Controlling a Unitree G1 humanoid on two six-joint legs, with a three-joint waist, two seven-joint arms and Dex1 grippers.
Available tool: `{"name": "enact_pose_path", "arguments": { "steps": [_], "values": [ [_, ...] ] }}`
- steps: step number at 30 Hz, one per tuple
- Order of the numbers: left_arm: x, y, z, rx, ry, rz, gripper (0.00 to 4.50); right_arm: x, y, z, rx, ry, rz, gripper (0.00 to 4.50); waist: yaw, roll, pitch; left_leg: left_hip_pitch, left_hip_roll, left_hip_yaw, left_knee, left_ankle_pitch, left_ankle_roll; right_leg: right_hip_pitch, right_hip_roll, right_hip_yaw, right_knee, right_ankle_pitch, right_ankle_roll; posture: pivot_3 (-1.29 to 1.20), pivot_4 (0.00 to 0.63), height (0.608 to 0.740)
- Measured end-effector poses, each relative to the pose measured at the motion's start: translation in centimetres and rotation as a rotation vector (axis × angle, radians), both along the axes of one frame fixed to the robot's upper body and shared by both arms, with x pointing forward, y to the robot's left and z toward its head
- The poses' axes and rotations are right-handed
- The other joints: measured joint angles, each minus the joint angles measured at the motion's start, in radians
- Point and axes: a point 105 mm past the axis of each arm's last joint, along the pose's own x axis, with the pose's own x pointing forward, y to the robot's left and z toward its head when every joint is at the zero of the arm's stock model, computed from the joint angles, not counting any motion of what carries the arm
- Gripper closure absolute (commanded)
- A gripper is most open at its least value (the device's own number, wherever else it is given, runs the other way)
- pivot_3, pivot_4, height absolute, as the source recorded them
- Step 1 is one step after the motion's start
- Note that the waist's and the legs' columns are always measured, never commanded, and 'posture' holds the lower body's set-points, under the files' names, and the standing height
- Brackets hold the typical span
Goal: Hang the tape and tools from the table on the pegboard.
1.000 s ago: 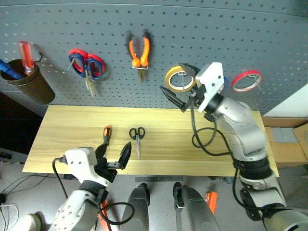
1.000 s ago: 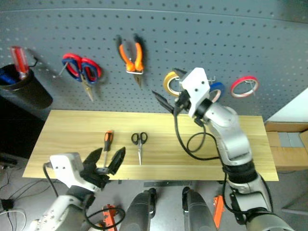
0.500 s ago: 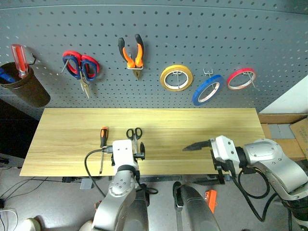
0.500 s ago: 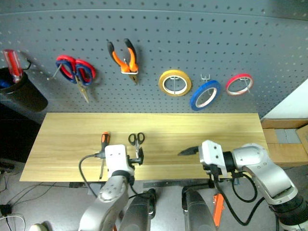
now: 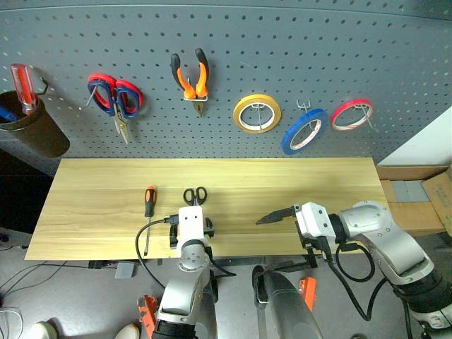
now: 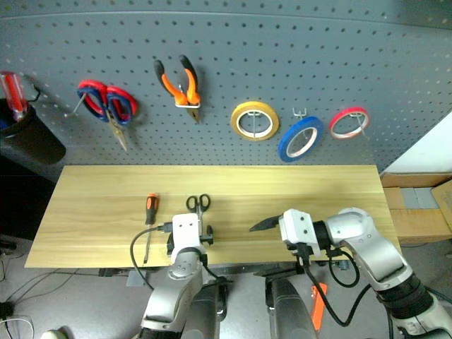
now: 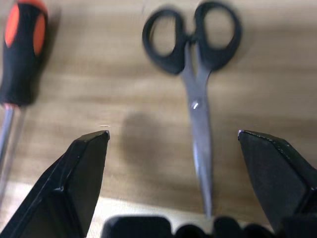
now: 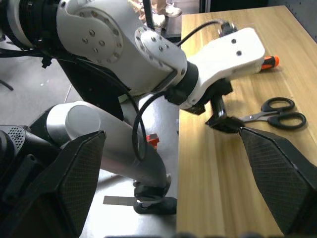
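Holding the left gripper [image 5: 191, 234] low at the near edge of the table [image 5: 318, 183], fingers standing wide apart and carrying nothing. Facing the small black scissors [image 5: 195, 198], which are lying just beyond the fingertips at twelve o'clock. Reading their long axis as running twelve to six, loops at the far end and closed blades pointing back between the open fingers. That is making them the handier pick for this arm, going by the layout.

Leaving the orange-and-black screwdriver [image 5: 148, 206] at about ten o'clock from the same gripper, parallel to the scissors, with its handle far and its shaft near. Keeping the right gripper [image 5: 274, 215] well off at three o'clock, aiming towards nine, its fingers parted and bare as well.

Looking up over the dark grey pegboard [image 5: 318, 42], rising behind the light wooden top. Finding a brown cup [image 5: 32, 134] hanging at its left end. Finding the yellow roll [image 5: 257, 113], the blue tape [image 5: 304, 131] and the red roll [image 5: 352, 114] hanging on hooks. Finding the red-and-blue scissors [image 5: 115, 95] and the orange-handled pliers [image 5: 191, 74] hanging too. Judging two tools as waiting on the wood.
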Motion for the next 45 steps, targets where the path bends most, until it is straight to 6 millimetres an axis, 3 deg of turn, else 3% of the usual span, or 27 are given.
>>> {"name": "enact_pose_path", "arguments": {
  "steps": [6,17,21,31,45],
  "values": [
    [0.7,0.7,-0.1,-0.015,-0.011,0.019,0.00,0.3,0.1,-0.5,-0.024,-0.001,-0.014,0.01,-0.002,0.001,0.003,0.011,0.000,0.000,-0.001,0.000,0.000,0.012,0.000,0.000,-0.003,0.000,0.000,0.03,0.406,0.740],
    [0.7,0.9,-0.1,-0.012,-0.009,0.006,0.00,4.4,-0.2,-1.3,-0.026,0.059,-0.284,0.01,-0.007,0.003,0.006,0.011,0.000,0.001,-0.002,0.000,0.000,0.012,0.000,0.001,-0.003,0.000,0.000,0.03,0.406,0.740],
    [0.9,0.8,0.1,-0.007,-0.006,0.001,0.94,4.9,-0.4,-1.0,-0.022,0.051,-0.316,0.00,-0.010,0.003,0.006,0.011,0.000,0.001,-0.002,0.000,0.000,0.013,0.000,0.001,-0.004,0.000,0.000,0.03,0.405,0.740],
    [0.9,0.6,-0.1,-0.022,0.001,-0.021,4.39,5.1,-0.6,-1.1,-0.028,0.064,-0.341,0.00,-0.026,0.003,0.008,0.011,0.001,0.001,-0.003,0.000,0.000,0.012,0.000,0.001,-0.005,0.000,0.000,0.03,0.398,0.740],
    [0.8,0.5,0.0,-0.046,-0.013,-0.039,4.42,5.1,-0.5,-1.1,-0.027,0.066,-0.342,0.00,-0.026,0.003,0.008,0.010,0.001,0.001,-0.004,-0.001,0.000,0.011,0.000,0.001,-0.007,0.000,0.000,0.04,0.382,0.740]
  ]
}}
